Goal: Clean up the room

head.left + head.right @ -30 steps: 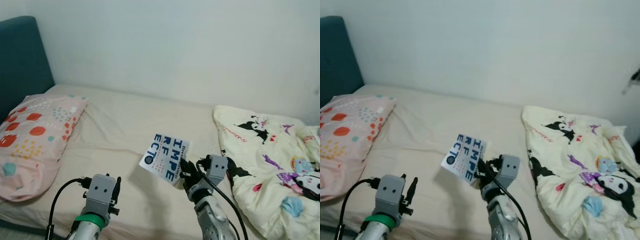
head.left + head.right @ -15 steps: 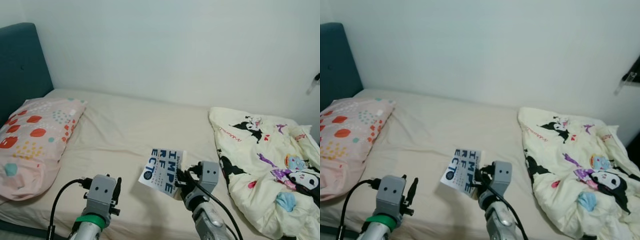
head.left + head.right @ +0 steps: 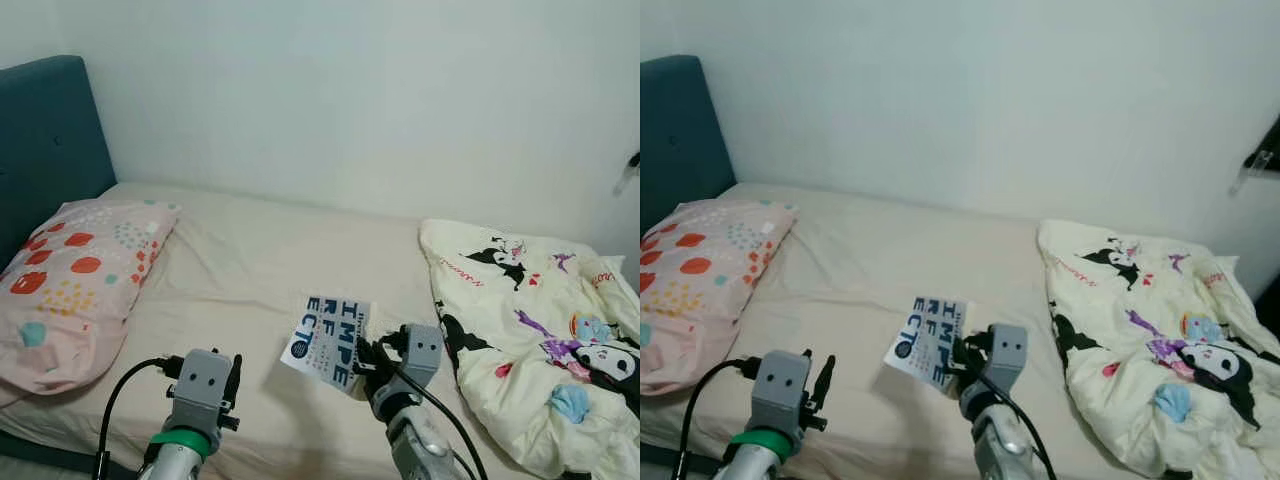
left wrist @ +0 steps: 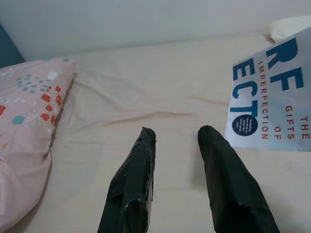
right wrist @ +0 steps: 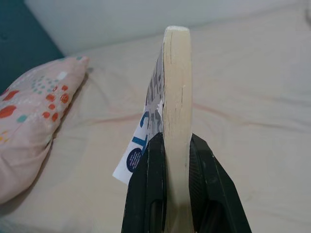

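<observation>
The right gripper (image 5: 176, 160) pinches the book (image 3: 328, 340) at its lower edge—a light, stiff paperback that could pivot—while the left gripper (image 4: 177, 145), at nine o'clock of it, stands spread and empty.

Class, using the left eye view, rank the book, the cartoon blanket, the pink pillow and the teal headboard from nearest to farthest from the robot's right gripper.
1. Book, clamped in the right gripper.
2. Cartoon blanket, on its right.
3. Pink pillow, far left on the bed.
4. Teal headboard, behind the pillow.
</observation>
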